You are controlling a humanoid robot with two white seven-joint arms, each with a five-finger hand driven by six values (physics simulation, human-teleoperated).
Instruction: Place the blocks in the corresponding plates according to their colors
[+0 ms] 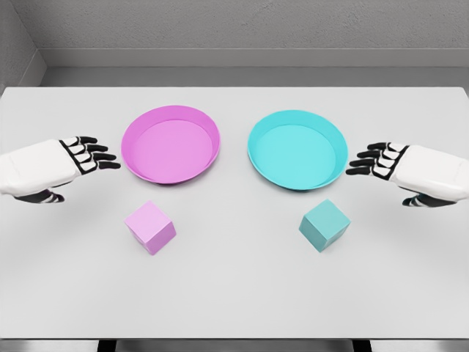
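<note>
A: Where does it stand?

B: At the start, by my reading — neither block is in a plate. The pink block (pixel 150 226) sits on the desk (pixel 234 293) at about 7 o'clock from the middle, just toward 6 o'clock from the pink plate (pixel 171 144). The teal block (pixel 324 224) sits at about 5 o'clock, likewise just below the teal plate (pixel 297 149). Both plates lie side by side toward 12 o'clock, close together but not touching, and each holds nothing.

A: And the 2 arms?

B: The left robot hand (pixel 86 155) is at 9 o'clock, fingers spread and released, holding nothing, its tips near the pink plate's rim but apart from it. The right robot hand (pixel 377 159) mirrors it at 3 o'clock, also relaxed and empty, near the teal plate's rim.

A: So the step in hand?

B: The reach — no grasp is made yet. Each robot hand is nearer a plate than a block.

A: What does the next move call for?

B: I judge either robot hand must drop toward 6 o'clock to the block on its own side, close around it, lift, and carry it toward 12 o'clock over the rim of the matching plate. The blocks sit turned cornerwise, so the fingers need to meet flat faces.
</note>
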